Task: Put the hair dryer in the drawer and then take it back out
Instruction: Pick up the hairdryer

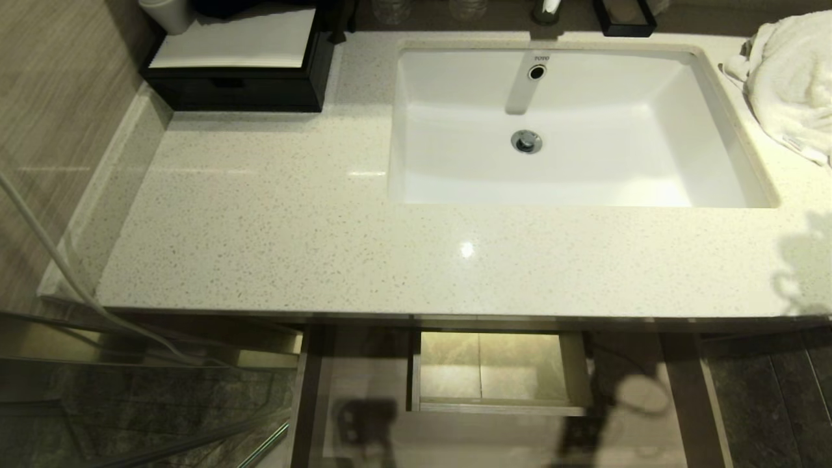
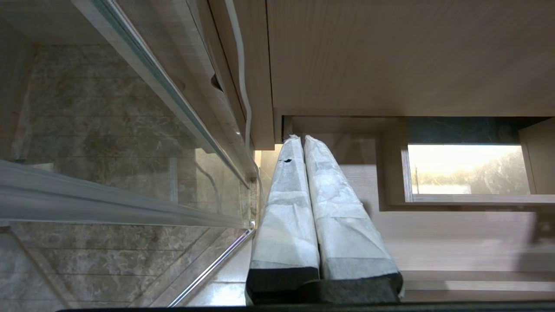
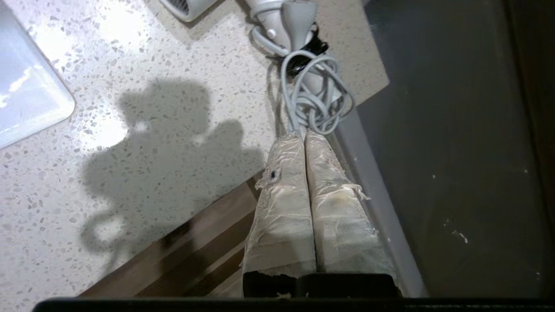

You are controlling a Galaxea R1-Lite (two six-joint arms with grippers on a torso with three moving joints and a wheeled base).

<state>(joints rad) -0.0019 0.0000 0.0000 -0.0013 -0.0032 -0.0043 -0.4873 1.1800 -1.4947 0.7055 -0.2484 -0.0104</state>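
The hair dryer (image 3: 277,26) is held up over the right near corner of the counter (image 3: 143,143), its bundled cord (image 3: 314,99) in the right gripper's fingertips. A clumsy move could, I judge, snag a loop and drag the dryer off, or nudge it overboard. The right gripper (image 3: 305,135) is clenched on the cord, carrying the dryer by it. The left gripper (image 2: 299,141), also clenched but empty, hangs low beside the pulled-out drawer (image 1: 500,409)

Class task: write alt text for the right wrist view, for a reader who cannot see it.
The right gripper, fingers pressed shut, hovers over the edge of a speckled countertop, holding the looped cord of a white hair dryer that it carries. A white sink corner shows at one side.
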